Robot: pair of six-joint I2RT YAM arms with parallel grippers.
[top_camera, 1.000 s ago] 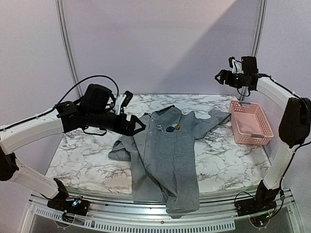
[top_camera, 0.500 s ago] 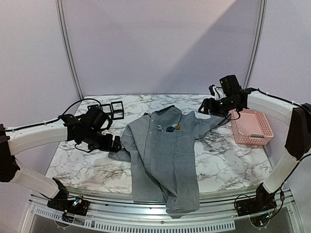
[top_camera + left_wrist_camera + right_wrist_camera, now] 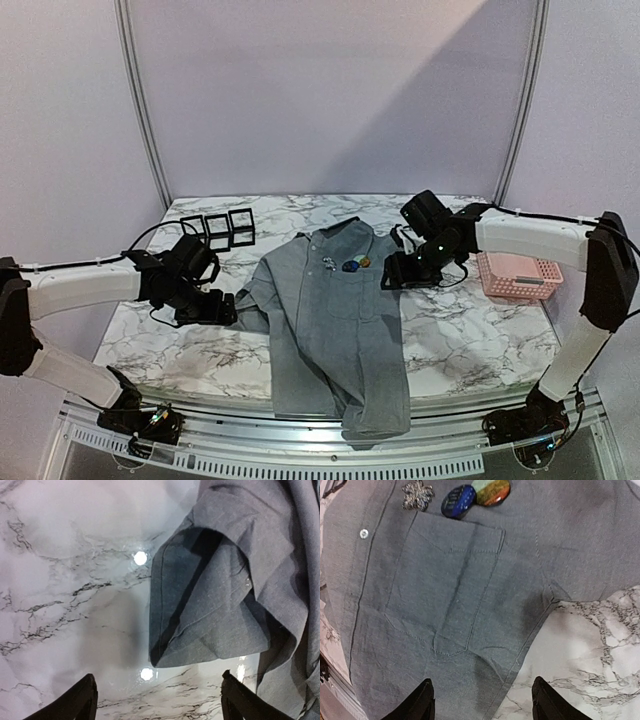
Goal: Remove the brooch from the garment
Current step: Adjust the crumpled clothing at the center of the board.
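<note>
Beside the brooch (image 3: 418,494), a blue badge (image 3: 458,501) and a multicoloured badge (image 3: 491,491)

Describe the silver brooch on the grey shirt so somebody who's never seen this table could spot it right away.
Start with the grey shirt spread on the marble table and find its chest pocket. Just above the pocket's corner nearest the buttons sits the brooch: silvery and flower-shaped, unlike the two smooth round badges beside it, one blue, one green and orange.
</note>
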